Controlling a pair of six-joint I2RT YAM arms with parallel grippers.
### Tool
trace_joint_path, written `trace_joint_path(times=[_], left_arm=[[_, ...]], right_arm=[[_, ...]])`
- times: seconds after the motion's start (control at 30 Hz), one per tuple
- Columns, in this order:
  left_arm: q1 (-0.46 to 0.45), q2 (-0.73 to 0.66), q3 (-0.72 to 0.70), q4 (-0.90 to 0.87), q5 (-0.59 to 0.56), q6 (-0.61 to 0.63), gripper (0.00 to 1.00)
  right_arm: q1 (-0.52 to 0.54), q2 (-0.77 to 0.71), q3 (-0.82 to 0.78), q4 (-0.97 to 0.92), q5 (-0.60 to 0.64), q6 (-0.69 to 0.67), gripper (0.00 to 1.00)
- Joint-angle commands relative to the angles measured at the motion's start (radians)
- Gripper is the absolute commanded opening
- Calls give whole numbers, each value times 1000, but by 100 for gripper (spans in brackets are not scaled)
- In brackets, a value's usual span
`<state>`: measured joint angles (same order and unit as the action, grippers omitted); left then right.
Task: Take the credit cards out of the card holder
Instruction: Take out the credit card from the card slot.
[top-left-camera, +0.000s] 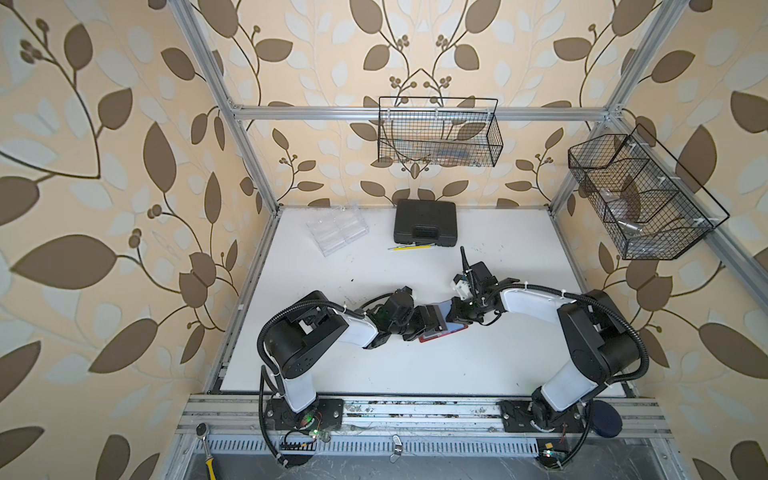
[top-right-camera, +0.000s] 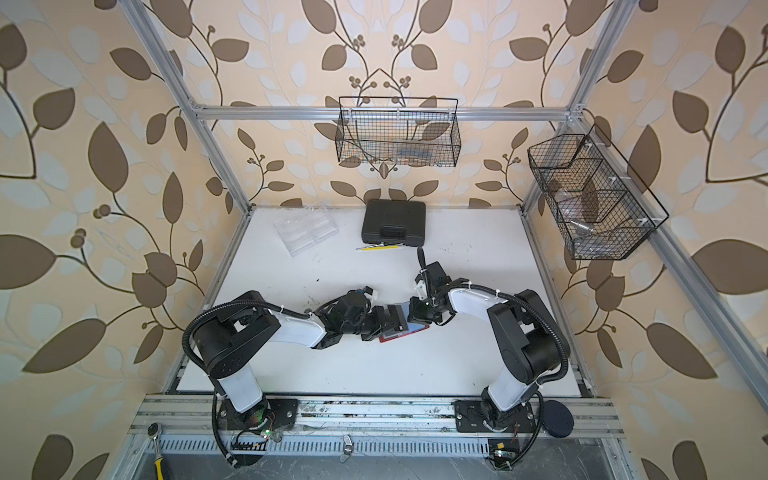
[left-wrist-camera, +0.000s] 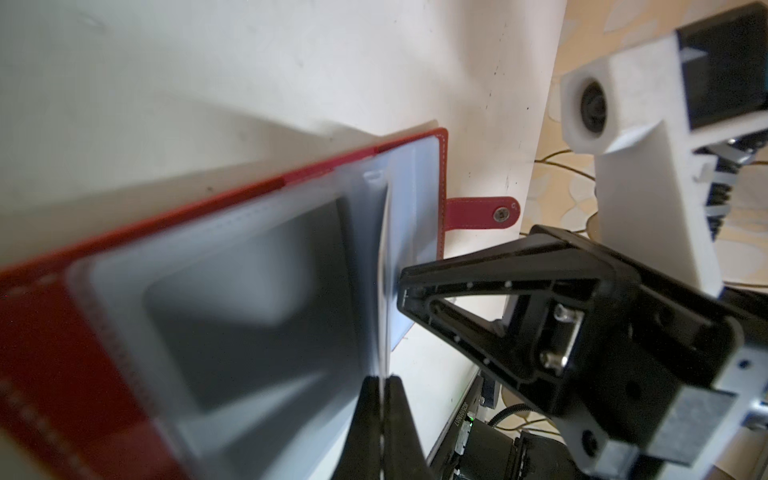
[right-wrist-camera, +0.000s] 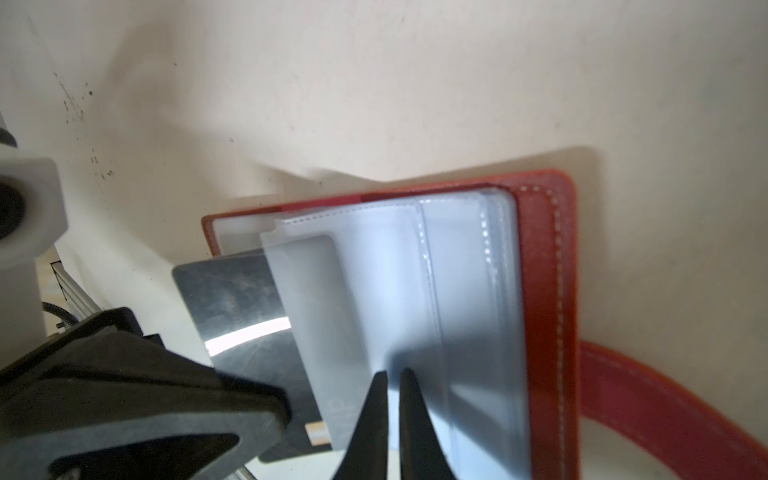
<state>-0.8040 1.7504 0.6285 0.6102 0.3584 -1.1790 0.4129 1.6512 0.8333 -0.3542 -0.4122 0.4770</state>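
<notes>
My left gripper (left-wrist-camera: 382, 380) pinches card (right-wrist-camera: 232, 307), half out of wallet (right-wrist-camera: 544, 291). My right gripper (right-wrist-camera: 392, 374) rests on sleeve (right-wrist-camera: 374, 270). Case (top-left-camera: 424, 222) and tray (top-left-camera: 337, 230) sit well apart from wallet.

Left arm (top-left-camera: 357, 328) reaches from its base in to table centre, with the forearm running inward and the wrist turned toward the other arm. Right arm (top-left-camera: 528, 303) does the same from the opposite side, its forearm angled inward and its wrist bent. In both top views the two grippers meet tip to tip at centre, just beside each other. Left gripper (right-wrist-camera: 284, 415) has its jaws pinched tight on the edge of a card (right-wrist-camera: 232, 299). Right gripper (left-wrist-camera: 403, 291) has its jaws nearly together with a thin gap, resting on a clear sleeve (right-wrist-camera: 395, 291) of the holder (right-wrist-camera: 544, 291).
</notes>
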Motion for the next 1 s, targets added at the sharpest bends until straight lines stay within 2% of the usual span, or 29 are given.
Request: trace_joint_path(times=[0.0, 0.17, 0.37, 0.5, 0.63, 0.8, 0.97], left_arm=[[27, -74, -23, 13, -6, 23, 0], [53, -136, -24, -26, 3, 48, 0], [86, -198, -29, -53, 30, 54, 0], [110, -247, -24, -51, 60, 58, 0], [141, -276, 24, -43, 100, 42, 0], [162, -262, 108, 21, 130, -14, 0], [163, -209, 167, 131, 164, -74, 0]], right_arm=[[-20, -33, -21, -16, -8, 12, 15], [-46, -89, 0, -12, -52, 37, 29], [-88, -169, 20, 17, -120, 102, 59], [-121, -213, 12, 100, -207, 168, 68], [-166, -248, -28, 251, -303, 301, 72], [-198, -280, -51, 421, -366, 459, 74], [-209, -277, -59, 501, -391, 528, 73]])
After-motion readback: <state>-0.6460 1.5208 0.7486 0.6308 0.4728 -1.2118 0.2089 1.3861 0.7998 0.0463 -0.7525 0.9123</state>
